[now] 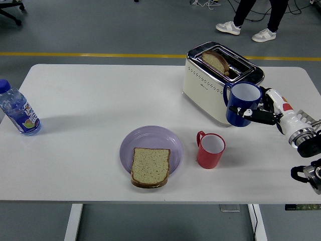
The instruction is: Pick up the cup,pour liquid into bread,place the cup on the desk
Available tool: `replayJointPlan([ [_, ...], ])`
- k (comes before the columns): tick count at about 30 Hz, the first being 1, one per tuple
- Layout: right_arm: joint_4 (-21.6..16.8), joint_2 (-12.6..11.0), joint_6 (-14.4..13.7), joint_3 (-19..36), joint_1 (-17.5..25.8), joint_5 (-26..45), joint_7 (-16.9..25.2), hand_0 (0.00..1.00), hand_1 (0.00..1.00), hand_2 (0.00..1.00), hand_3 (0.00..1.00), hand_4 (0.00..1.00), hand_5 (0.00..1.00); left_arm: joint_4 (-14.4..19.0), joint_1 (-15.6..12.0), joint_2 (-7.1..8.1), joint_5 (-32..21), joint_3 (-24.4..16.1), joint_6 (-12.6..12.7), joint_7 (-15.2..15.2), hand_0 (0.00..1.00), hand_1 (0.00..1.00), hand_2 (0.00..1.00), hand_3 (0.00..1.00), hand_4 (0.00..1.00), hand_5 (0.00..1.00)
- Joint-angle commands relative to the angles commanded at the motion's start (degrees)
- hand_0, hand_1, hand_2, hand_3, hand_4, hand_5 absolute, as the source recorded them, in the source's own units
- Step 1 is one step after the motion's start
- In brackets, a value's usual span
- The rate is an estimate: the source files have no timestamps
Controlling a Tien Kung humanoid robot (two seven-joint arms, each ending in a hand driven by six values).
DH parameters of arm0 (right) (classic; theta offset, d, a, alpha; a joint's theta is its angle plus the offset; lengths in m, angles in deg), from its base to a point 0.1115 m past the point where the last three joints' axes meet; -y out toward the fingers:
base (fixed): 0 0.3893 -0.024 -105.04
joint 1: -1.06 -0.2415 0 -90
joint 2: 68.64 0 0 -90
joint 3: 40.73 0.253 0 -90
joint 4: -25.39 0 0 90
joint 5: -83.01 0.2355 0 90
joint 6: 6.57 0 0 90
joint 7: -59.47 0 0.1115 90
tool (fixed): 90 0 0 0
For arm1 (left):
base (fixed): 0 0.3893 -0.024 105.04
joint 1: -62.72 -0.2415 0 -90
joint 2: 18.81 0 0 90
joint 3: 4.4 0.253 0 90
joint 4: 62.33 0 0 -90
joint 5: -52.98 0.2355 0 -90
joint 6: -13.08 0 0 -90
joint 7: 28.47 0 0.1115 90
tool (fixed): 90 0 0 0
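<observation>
The white table (100,125) fills most of the view. At its far right stands a toaster (215,83) with a slice of toast (215,61) in one slot. Near the front centre lies a purple plate (150,143), and the bread (150,166) rests on its front part, overhanging the near rim. A water bottle (16,111) stands upright at the left edge, well apart from everything else. The right arm comes in from the right edge, and its robot hand (266,111) is closed around a blue cup (242,104), fingers wrapped on the cup's right side. The cup is upright, mouth up, handle to the left, just in front of the toaster's right end; its base is clear of the table. A red cup (210,149) stands between the plate and the blue one, just right of the plate. A metal rack (307,117) is partly hidden behind the wrist. A person's legs and shoes (246,27) show on the floor beyond the table.
</observation>
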Motion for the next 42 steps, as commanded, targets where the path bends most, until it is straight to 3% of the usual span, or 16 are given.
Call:
replayJointPlan([
  [6,1.8,1.3,-2.3,5.5,5.8,-2.0,2.9,0.358,0.323,0.504,0.557,0.642,0.002,0.0,-0.3,-0.07,0.4,-0.2,0.0,0.1,0.674,0.742,0.747,0.642,0.405,0.998],
  [12,3.4,2.1,-3.9,8.0,8.7,-4.2,5.4,0.341,0.321,0.498,0.556,0.652,0.002,0.0,-0.4,-0.08,0.7,-0.2,0.1,0.2,0.674,0.739,0.747,0.642,0.405,0.998],
  [19,6.7,4.9,-7.2,9.9,12.0,-8.9,11.2,0.343,0.321,0.497,0.556,0.653,0.002,0.0,-0.5,-0.06,1.0,-0.1,0.1,0.2,0.674,0.74,0.746,0.642,0.405,0.998],
  [27,10.3,7.4,-10.3,8.6,13.3,-8.2,17.8,0.345,0.321,0.496,0.556,0.655,0.002,0.0,-0.2,-0.01,0.6,0.0,0.2,0.1,0.673,0.74,0.747,0.641,0.404,0.998],
  [42,19.6,10.5,-12.0,5.4,11.6,-5.6,25.7,0.359,0.327,0.495,0.554,0.667,0.002,0.0,0.2,-0.08,0.5,0.1,0.1,0.0,0.673,0.739,0.746,0.641,0.402,0.998],
])
